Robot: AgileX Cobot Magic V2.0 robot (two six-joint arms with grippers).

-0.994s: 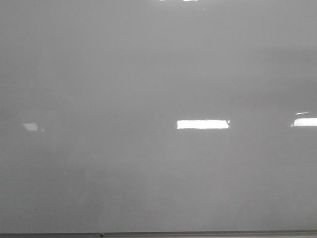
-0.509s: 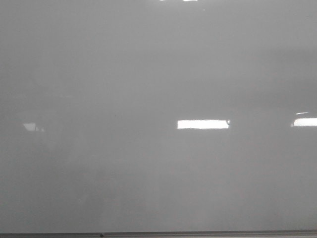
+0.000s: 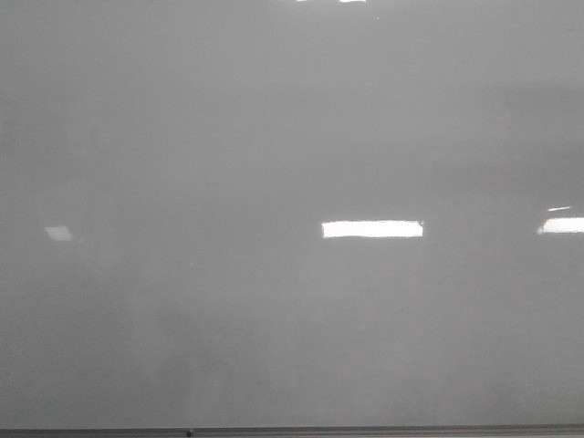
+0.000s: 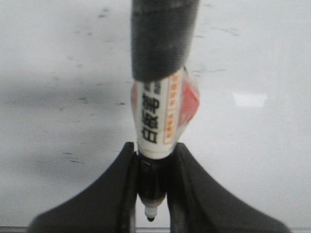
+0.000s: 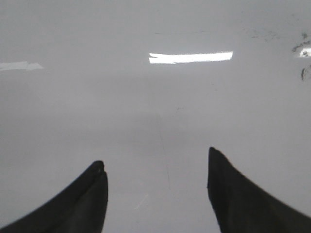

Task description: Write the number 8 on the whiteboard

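Left gripper (image 4: pixel 151 194) clamped on a marker (image 4: pixel 158 124), black fingers (image 4: pixel 109 194) pinching it near the tip; white barrel with orange label, dark cap end. Right gripper (image 5: pixel 155 179) spread wide, holding nothing. Behind both, the whiteboard (image 3: pixel 274 137): glossy grey, faint smudges, thin grey frame (image 3: pixel 365 431) along its lower edge. No 8 visible anywhere on it.

marker (image 4: pixel 158 121), label in Chinese characters, blurred
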